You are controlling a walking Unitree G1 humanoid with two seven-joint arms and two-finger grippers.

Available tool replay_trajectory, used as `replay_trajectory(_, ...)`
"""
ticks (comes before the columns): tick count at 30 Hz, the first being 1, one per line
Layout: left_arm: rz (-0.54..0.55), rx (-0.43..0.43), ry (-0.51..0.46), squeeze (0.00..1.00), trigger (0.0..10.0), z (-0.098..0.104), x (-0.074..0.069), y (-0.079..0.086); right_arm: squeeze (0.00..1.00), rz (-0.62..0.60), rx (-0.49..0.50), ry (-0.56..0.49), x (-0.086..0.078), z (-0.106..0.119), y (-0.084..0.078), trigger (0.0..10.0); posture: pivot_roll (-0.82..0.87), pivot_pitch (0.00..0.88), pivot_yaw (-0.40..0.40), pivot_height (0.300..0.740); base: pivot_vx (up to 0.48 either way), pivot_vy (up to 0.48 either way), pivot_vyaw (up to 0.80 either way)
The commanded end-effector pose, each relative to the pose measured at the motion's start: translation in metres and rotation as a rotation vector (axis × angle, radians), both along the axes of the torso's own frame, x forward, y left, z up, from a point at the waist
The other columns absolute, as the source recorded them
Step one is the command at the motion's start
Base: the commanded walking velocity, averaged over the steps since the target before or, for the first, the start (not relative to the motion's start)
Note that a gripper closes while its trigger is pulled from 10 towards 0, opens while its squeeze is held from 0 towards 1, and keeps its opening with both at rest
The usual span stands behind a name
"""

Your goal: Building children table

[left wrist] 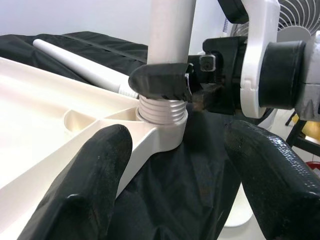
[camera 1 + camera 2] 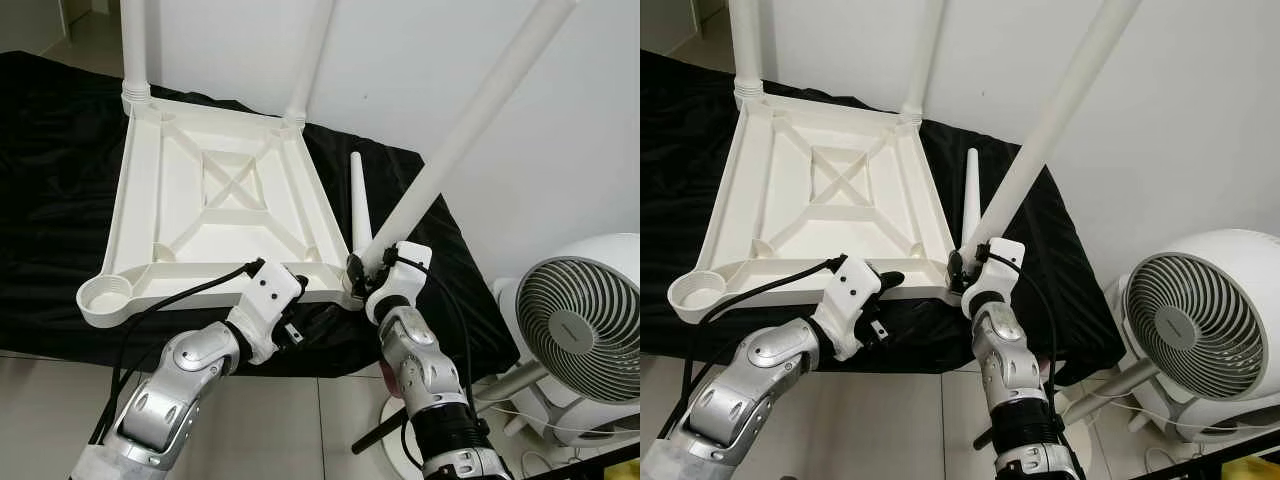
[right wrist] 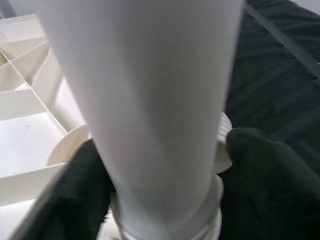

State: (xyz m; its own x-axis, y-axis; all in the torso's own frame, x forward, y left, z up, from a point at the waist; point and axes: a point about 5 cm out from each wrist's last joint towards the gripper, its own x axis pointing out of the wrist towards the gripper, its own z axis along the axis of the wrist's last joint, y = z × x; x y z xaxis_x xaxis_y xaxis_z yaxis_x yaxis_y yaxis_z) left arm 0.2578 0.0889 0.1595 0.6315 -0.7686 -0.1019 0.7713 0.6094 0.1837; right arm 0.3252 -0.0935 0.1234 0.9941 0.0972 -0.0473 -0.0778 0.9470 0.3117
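Right gripper point(image 2: 362, 268): fingers clamped around a white table leg point(image 2: 470, 130), its threaded end seated in the near right corner socket of the tabletop point(image 2: 222, 205). Left gripper point(image 2: 297, 300): fingers spread, beside that corner, holding nothing. Tabletop lay upside down on black cloth point(image 2: 60, 140); two far legs stood upright; a loose leg point(image 2: 359, 205) lay alongside. Fan point(image 2: 580, 325) stood at right.

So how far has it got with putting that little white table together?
Two legs already stand in the far corners of the upside-down tabletop. The right gripper is clamped on a third leg, whose threads are partly in the near right socket. The left gripper hovers open at that corner. Left: the near left socket is bare, and a fourth leg lies on the black cloth.
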Motion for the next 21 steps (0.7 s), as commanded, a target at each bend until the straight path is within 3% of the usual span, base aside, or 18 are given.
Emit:
replay_trajectory(1,-0.037,-0.011,0.009,0.0,10.0,0.001,-0.002,-0.007,1.0,-0.008,-0.007,-0.011,-0.004,-0.002,0.003,10.0,0.16,0.049,-0.234,0.74,0.0,0.0,0.0)
replay_trajectory(3,-0.039,-0.016,0.012,0.0,10.0,0.001,-0.002,-0.008,1.0,-0.007,-0.058,-0.058,-0.002,0.003,-0.003,10.0,0.16,0.051,-0.235,0.74,0.0,0.0,0.0)
replay_trajectory(4,-0.04,-0.017,0.012,0.0,10.0,0.001,-0.002,-0.008,0.04,-0.006,-0.069,-0.068,-0.002,0.004,-0.005,10.0,0.16,0.051,-0.235,0.74,0.0,0.0,0.0)
replay_trajectory(5,-0.041,-0.016,0.012,0.0,10.0,0.001,-0.002,-0.009,0.0,0.01,-0.067,-0.086,-0.001,0.007,-0.008,10.0,0.15,0.05,-0.233,0.74,0.0,0.0,0.0)
replay_trajectory(7,-0.041,-0.015,0.011,0.0,10.0,0.001,-0.002,-0.009,0.0,0.022,-0.062,-0.097,-0.001,0.008,-0.009,10.0,0.15,0.05,-0.233,0.74,0.0,0.0,0.0)
replay_trajectory(11,-0.043,-0.021,0.018,0.0,10.0,0.0,-0.002,-0.01,0.0,0.16,-0.059,-0.122,0.001,0.009,-0.017,10.0,0.15,0.049,-0.233,0.74,0.0,0.0,0.0)
replay_trajectory(17,-0.053,-0.038,0.028,0.0,10.0,0.001,-0.001,-0.015,0.0,0.282,-0.161,-0.168,0.006,0.011,-0.03,10.0,0.15,0.047,-0.233,0.74,0.0,0.0,0.0)
replay_trajectory(21,-0.062,-0.047,0.045,0.0,10.0,-0.001,-0.005,-0.021,0.0,0.437,-0.213,-0.22,0.009,0.015,-0.037,10.0,0.14,0.045,-0.229,0.74,0.0,0.0,0.0)
